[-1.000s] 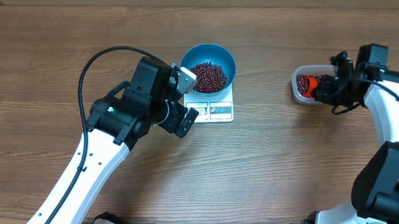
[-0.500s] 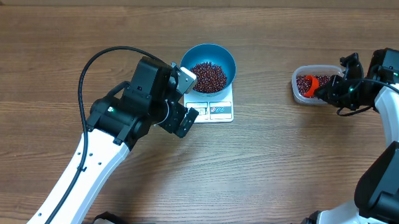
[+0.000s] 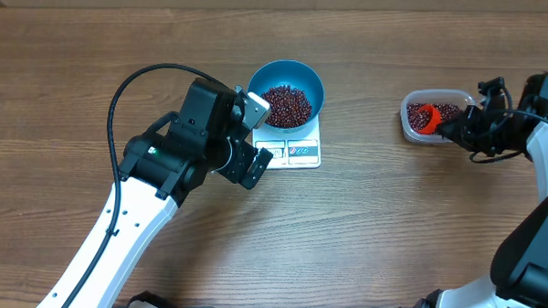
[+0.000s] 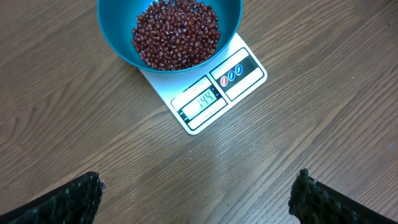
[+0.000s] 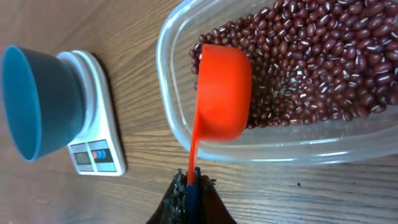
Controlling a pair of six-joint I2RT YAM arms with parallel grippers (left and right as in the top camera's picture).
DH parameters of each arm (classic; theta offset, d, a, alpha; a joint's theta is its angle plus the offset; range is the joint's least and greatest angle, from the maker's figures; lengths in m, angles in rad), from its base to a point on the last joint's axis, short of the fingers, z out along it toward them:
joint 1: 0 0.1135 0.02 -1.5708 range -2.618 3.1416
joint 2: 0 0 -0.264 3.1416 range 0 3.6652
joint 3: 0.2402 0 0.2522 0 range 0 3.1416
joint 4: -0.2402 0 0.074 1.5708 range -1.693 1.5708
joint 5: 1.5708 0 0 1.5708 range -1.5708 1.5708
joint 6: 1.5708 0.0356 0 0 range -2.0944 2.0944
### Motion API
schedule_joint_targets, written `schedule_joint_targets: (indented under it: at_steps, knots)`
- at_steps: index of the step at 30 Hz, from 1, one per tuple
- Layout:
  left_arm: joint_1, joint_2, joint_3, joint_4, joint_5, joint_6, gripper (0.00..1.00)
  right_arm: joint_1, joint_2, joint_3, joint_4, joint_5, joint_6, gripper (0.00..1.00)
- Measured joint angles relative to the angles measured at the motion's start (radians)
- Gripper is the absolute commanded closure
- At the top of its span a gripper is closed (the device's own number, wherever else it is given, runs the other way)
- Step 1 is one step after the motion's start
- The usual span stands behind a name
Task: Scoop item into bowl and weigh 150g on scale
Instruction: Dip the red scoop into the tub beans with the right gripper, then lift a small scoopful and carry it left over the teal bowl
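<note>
Right claw [image 5: 194, 186]: clamping shut on the orange scoop's [image 5: 224, 93] thin handle; it could be twisting loose.
Tub [image 5: 166, 112]: holding the scoop and loose beans [image 5: 323, 56]; a full load is risking overshoot.
Scale [image 5: 102, 143]: showing slightly under target.
Bowl [image 5: 37, 99]: sitting on the scale, holding beans.
Left claw [image 4: 196, 199]: hanging wide open, empty, near the scale; a nudge is risking a false reading.
</note>
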Motion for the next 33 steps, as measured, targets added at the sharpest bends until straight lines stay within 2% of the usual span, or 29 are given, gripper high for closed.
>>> schedule_joint_targets:
  at_steps: [18, 24, 33]
  knots:
    - [0.0, 0.0, 0.0, 0.0, 0.0, 0.0, 0.0, -0.122, 0.0, 0.0, -0.027, -0.206, -0.025, 0.96]
    - [0.0, 0.0, 0.0, 0.0, 0.0, 0.0, 0.0, -0.136, 0.0, 0.0, -0.027, -0.298, -0.026, 0.96]
    - [0.0, 0.0, 0.0, 0.0, 0.0, 0.0, 0.0, -0.137, 0.0, 0.0, -0.032, -0.334, -0.026, 0.97]
